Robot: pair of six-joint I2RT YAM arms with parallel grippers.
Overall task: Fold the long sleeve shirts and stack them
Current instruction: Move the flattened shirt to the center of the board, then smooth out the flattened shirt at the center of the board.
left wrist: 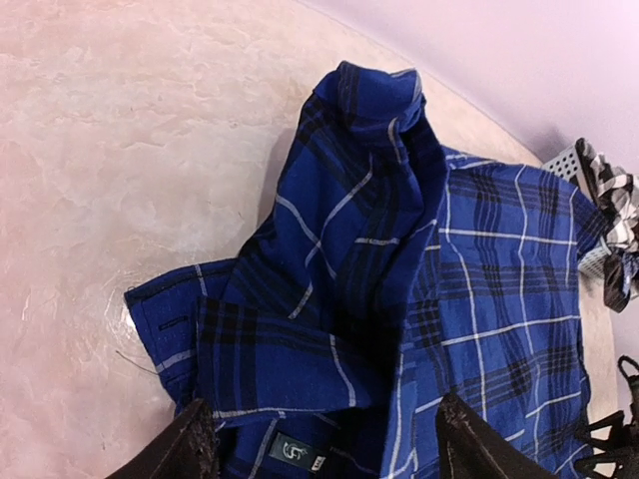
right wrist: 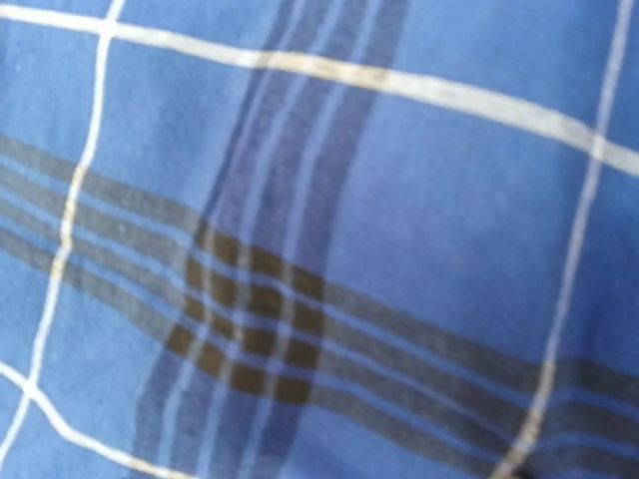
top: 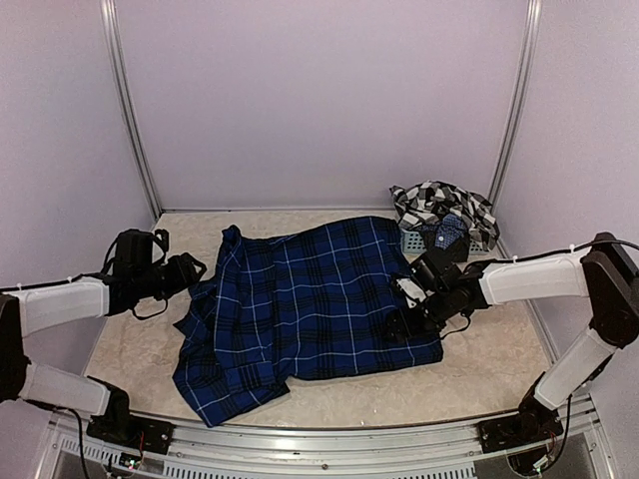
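Note:
A navy blue plaid long sleeve shirt (top: 319,289) lies spread across the middle of the table, its collar end to the left. My left gripper (top: 195,271) is at that left edge. In the left wrist view it (left wrist: 324,404) is open, and its dark fingers (left wrist: 185,449) straddle the collar and its neck label (left wrist: 290,451). My right gripper (top: 404,321) is pressed down on the shirt's right side with its jaws apart. The right wrist view is filled with blurred blue plaid cloth (right wrist: 319,239). A black-and-white checked shirt (top: 444,208) is heaped at the back right.
A small grey-blue mesh basket (top: 413,242) stands under the checked shirt at the back right, near the right wall; it also shows at the edge of the left wrist view as the basket (left wrist: 562,164). Bare marbled tabletop (top: 130,349) lies left of the blue shirt.

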